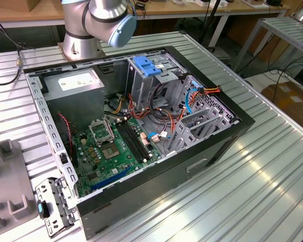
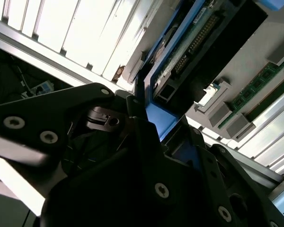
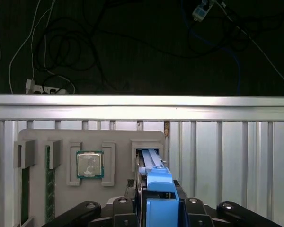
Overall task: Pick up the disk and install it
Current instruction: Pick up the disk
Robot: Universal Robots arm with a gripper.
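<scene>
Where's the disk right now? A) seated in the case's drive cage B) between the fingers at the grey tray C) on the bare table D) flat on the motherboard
B: in the first wrist view the blue-framed disk sits between the fingers, at a slot of the grey tray.

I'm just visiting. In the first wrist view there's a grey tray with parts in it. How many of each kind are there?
On the grey tray, in the first wrist view:
processor chip: 1
green memory sticks: 2
disk in its blue carrier: 1
Total: 4
</scene>
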